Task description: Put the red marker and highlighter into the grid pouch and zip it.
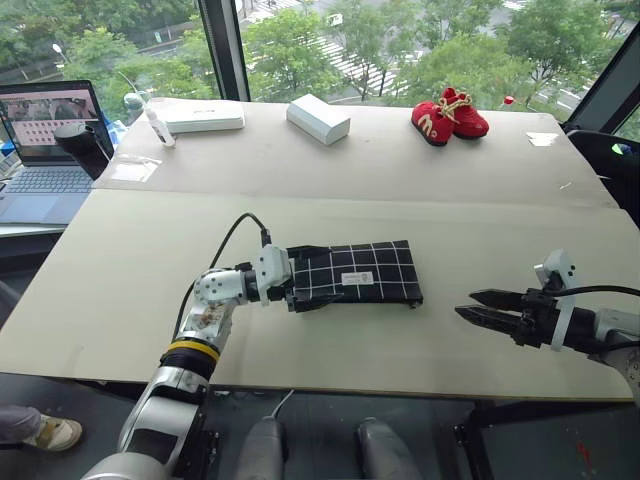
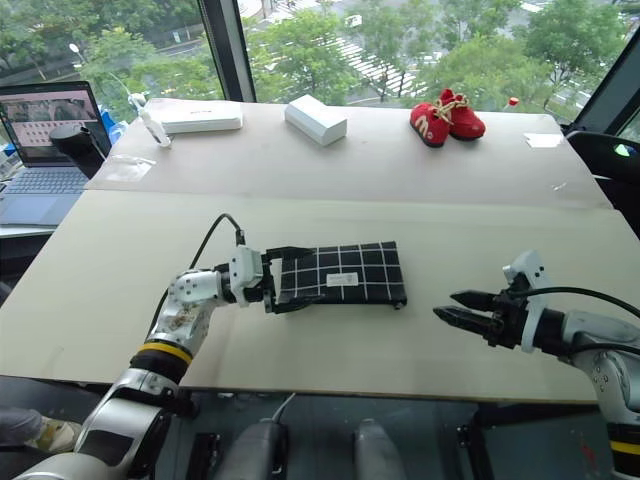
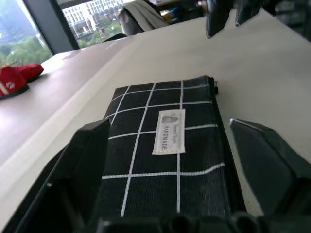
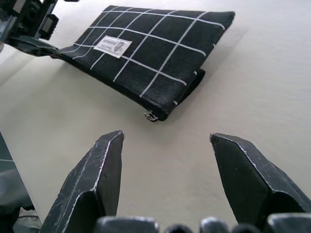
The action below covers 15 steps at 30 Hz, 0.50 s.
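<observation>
Two head views give you the flat black fabric grid pouch [image 1: 355,275] lying mid-table, your left gripper [image 1: 300,280] at its left end, fingers spread either side, left wrist view confirms that straddle, right wrist view shows your right gripper [image 4: 165,160] parted, empty, near the pouch's zipper end.

An upper-floor office or lab; wide worktable [image 1: 120,300], laptop [image 1: 45,150], windows [image 1: 300,45] over treetops.

Count on bench [image 1: 120,300]: grid pouch [image 1: 360,272] ×1. Red baby shoes [image 1: 450,115] ×2, one pair. White boxes ×2: flat one [image 1: 203,116], block-shaped one [image 1: 318,119]. Laptop [image 1: 45,150] ×1, off bench edge. Grippers ×2: left gripper [image 1: 300,280], right gripper [image 1: 482,306].
</observation>
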Motion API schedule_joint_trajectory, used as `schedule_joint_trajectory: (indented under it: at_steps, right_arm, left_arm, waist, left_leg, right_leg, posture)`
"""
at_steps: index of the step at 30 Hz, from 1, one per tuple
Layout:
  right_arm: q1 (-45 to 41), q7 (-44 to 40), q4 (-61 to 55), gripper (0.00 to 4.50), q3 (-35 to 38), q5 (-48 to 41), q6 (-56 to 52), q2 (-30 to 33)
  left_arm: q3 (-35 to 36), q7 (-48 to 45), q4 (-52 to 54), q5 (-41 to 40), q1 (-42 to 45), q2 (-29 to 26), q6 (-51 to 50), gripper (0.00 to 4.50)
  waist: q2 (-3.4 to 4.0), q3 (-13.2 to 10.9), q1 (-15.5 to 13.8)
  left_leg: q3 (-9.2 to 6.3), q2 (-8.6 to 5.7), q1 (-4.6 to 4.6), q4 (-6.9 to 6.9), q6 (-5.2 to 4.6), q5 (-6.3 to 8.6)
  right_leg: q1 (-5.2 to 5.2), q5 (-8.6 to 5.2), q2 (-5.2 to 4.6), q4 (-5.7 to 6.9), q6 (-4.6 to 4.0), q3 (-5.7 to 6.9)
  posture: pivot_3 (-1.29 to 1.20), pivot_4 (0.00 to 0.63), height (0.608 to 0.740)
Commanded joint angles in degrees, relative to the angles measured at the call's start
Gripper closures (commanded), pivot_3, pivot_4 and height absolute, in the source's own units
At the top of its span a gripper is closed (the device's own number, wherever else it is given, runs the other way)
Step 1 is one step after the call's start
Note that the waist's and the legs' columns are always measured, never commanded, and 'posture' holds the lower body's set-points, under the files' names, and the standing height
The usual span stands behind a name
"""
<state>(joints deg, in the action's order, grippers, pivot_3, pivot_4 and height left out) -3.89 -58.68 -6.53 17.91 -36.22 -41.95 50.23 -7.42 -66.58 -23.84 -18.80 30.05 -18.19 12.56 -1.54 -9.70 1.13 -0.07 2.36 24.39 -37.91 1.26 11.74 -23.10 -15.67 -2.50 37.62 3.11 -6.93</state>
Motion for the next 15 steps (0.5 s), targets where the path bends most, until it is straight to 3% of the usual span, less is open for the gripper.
schedule_joint_trajectory:
  at_steps: [1,7,10,15]
  right_arm:
    - [-2.20,-0.77,2.44,1.33,2.41,0.10,1.54,1.80]
    - [-5.38,-0.27,8.63,1.33,2.46,2.75,6.63,0.99]
    - [-7.12,3.21,12.51,1.33,2.04,5.40,11.64,-2.22]
    - [-8.10,5.76,16.73,1.33,0.70,8.41,15.82,-5.97]
  left_arm:
    - [2.81,4.87,14.69,-8.11,-3.22,-2.43,-18.51,0.23]
    - [12.82,20.39,28.14,-16.88,-10.59,-7.03,-41.76,0.23]
    - [18.08,24.89,30.93,-17.38,-16.11,-9.67,-45.34,0.23]
    - [23.76,29.29,31.76,-17.17,-21.84,-9.46,-44.88,0.23]
  waist:
    - [0.00,0.00,0.06]
    - [0.00,0.00,0.38]
    - [0.00,0.00,1.12]
    - [0.00,0.00,1.09]
  left_leg:
    - [-0.01,0.00,-0.01,0.00,0.00,0.00]
    - [-0.02,0.03,-0.06,0.00,0.00,0.00]
    - [-0.03,0.07,-0.09,0.02,0.00,0.00]
    - [0.00,0.04,-0.07,0.03,0.01,0.00]
  right_leg:
    - [0.00,0.00,0.00,0.00,0.00,0.00]
    - [0.02,-0.01,0.01,0.01,0.01,0.01]
    - [0.02,-0.02,0.03,0.00,0.00,0.04]
    - [0.02,-0.01,0.00,0.00,-0.02,0.04]
  posture:
    - [0.00,0.150,0.729]
    - [0.00,0.150,0.729]
    - [0.00,0.150,0.729]
    - [0.00,0.150,0.729]
